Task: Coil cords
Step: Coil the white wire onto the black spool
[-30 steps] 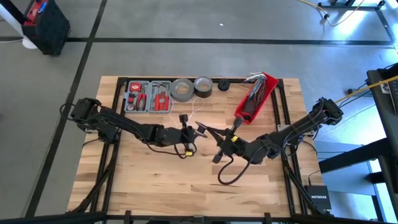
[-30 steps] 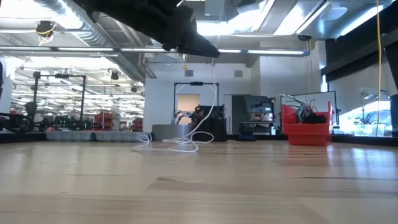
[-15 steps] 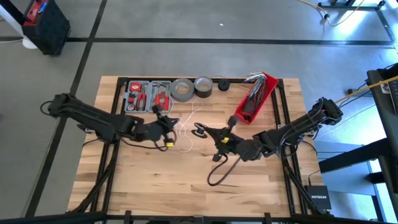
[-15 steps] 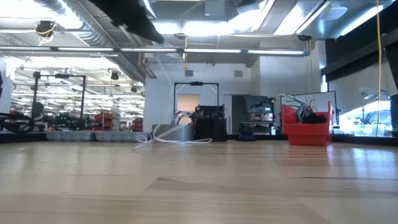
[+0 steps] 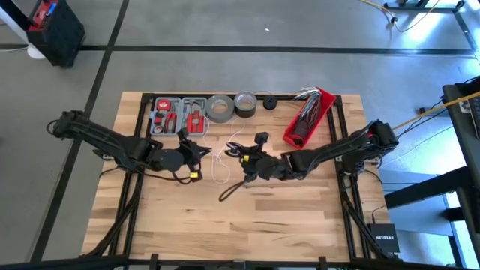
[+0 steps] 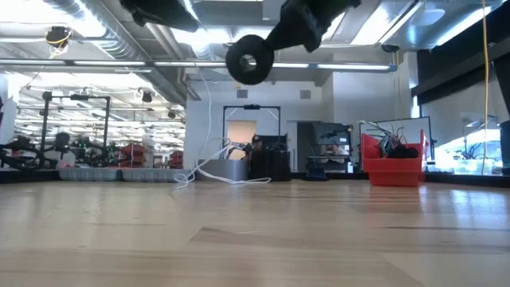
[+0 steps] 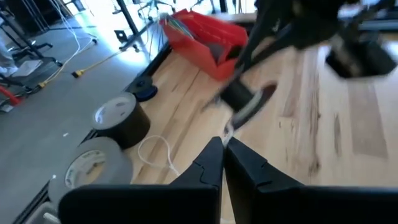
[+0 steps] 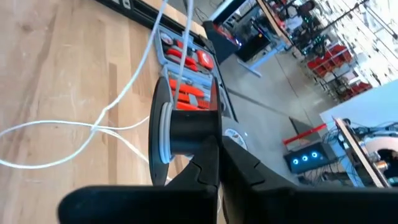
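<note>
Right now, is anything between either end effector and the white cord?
Nothing visible. The left end effector is shut on the white cord, and the right end effector is shut on its black puck, lifted off the table. The tape rolls sit side by side.

The counter (image 5: pixel 300 217) is pale planked wood with a smooth, faintly shiny finish. The white cord (image 5: pixel 220 166) looks like smooth plastic, its puck (image 6: pixel 248 59) matt black. The bin (image 5: pixel 307 116) is glossy red plastic.
</note>
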Robot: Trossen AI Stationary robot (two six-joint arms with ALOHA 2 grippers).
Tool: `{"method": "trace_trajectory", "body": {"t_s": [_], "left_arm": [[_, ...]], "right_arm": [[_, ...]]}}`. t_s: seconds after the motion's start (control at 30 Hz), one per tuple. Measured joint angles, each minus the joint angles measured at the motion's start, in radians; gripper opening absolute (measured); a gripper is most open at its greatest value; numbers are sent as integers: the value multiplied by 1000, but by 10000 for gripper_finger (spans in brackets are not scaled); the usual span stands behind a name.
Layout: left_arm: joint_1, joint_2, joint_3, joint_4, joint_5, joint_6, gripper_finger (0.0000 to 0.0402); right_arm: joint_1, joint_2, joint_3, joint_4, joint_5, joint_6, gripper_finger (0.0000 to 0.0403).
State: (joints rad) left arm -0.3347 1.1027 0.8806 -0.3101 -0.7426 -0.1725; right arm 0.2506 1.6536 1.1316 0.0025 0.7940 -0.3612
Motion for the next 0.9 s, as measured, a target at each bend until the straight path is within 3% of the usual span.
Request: {"method": "trace_trajectory", "body": {"t_s": [0.47, 0.9], "left_arm": [[27, 239, 0, 481, 40, 183, 5], [107, 366, 0, 534, 39, 203, 7]], "right_arm": [[-42, 14, 1, 65, 2, 140, 5], [-34, -39, 0, 217, 4, 174, 5]]}}
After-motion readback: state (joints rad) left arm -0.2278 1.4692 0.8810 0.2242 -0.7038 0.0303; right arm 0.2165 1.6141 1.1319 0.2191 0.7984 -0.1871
